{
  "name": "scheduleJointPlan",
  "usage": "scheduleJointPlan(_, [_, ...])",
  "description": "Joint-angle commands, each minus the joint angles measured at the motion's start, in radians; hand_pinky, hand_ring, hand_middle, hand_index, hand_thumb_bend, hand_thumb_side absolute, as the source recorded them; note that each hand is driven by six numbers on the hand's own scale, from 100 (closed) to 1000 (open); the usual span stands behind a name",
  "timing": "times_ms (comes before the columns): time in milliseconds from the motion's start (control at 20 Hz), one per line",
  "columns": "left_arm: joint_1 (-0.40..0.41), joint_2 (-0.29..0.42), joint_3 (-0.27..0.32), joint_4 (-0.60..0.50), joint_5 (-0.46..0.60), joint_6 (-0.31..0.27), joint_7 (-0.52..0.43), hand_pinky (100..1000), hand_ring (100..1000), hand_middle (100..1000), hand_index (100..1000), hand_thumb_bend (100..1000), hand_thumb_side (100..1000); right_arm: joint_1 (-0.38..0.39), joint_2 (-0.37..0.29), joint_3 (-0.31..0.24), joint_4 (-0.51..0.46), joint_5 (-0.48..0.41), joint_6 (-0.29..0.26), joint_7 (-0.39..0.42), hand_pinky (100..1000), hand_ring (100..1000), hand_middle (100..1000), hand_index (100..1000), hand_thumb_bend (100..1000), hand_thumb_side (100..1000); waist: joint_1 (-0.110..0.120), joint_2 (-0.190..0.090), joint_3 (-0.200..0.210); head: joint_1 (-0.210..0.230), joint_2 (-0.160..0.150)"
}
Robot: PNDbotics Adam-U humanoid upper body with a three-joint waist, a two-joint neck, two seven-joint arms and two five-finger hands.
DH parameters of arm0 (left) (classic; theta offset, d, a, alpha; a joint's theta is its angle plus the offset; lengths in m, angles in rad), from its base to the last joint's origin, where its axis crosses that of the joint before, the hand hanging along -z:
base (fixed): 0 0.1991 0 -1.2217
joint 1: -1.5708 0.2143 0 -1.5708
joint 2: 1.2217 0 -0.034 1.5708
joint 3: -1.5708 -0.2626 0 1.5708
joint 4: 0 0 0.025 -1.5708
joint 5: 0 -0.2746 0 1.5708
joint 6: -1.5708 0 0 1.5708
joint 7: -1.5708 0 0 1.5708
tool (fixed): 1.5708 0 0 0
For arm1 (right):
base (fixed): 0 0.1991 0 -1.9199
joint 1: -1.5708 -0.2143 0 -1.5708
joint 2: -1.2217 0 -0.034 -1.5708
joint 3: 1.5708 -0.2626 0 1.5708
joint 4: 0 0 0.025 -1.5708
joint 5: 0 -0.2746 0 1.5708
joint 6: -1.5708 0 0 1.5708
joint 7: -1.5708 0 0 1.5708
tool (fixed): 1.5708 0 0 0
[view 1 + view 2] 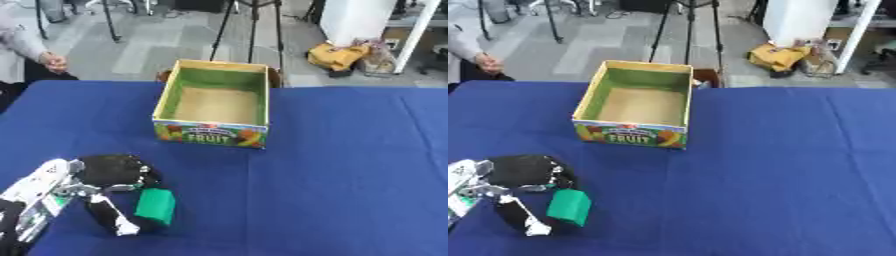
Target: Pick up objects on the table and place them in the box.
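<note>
One robot hand (114,172) shows, the left one, reaching in from the lower left corner over the blue-covered surface (350,175). Its black palm sits low over the cloth, and its fingers and thumb (109,215) are curled around a small green block (156,206), the block caught between the thumb on its left and the fingers above it. The block looks tilted, its top leaning toward the palm; whether it rests on the cloth or is lifted just clear cannot be told. Behind the palm, the white and silver forearm (35,192) runs off the lower left edge.

Farther back, near the far edge of the surface and a little left of centre, stands an open cardboard box (633,132). Its inner walls are green, its floor is plain brown, and its front panel carries a bright fruit print with the word FRUIT. Nothing lies inside it. The box is well apart from the green block, with bare blue cloth between them.

No right robot hand appears in either view. Beyond the surface lies a grey floor with tripod legs (249,30) and a yellow bag (337,55).
</note>
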Motion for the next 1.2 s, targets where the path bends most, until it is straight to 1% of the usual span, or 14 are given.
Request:
scheduleJointPlan(50, [0.002,0.044,0.014,-0.024,0.045,-0.059,-0.092,670,708,586,773,100,709,-0.011,-0.018,-0.003,-0.020,0.006,0.001,-0.006,836,852,546,804,100,563,0.002,-0.018,0.001,-0.001,-0.015])
scheduleJointPlan(300, [0.005,0.066,0.039,-0.069,0.117,-0.039,-0.108,663,696,575,765,100,676,-0.011,-0.019,-0.003,-0.020,0.006,0.001,-0.007,837,853,546,805,100,557,0.005,-0.016,0.001,-0.005,-0.018])
scheduleJointPlan(600, [0.021,0.096,0.073,-0.131,0.212,-0.014,-0.136,652,674,559,753,100,677,-0.012,-0.022,-0.004,-0.020,0.006,0.001,-0.008,839,854,546,806,100,551,0.009,-0.012,0.000,-0.013,-0.018])
scheduleJointPlan(750, [0.025,0.112,0.082,-0.155,0.252,-0.001,-0.156,643,659,550,745,100,691,-0.016,-0.022,-0.003,-0.020,0.005,0.001,-0.009,839,854,547,806,100,551,0.010,-0.009,-0.002,-0.017,-0.017])
scheduleJointPlan(1200, [0.034,0.165,0.133,-0.223,0.394,0.049,-0.193,628,623,528,724,100,682,-0.021,-0.024,-0.001,-0.020,0.005,0.000,-0.011,840,855,548,807,100,545,0.016,-0.004,-0.002,-0.028,-0.008])
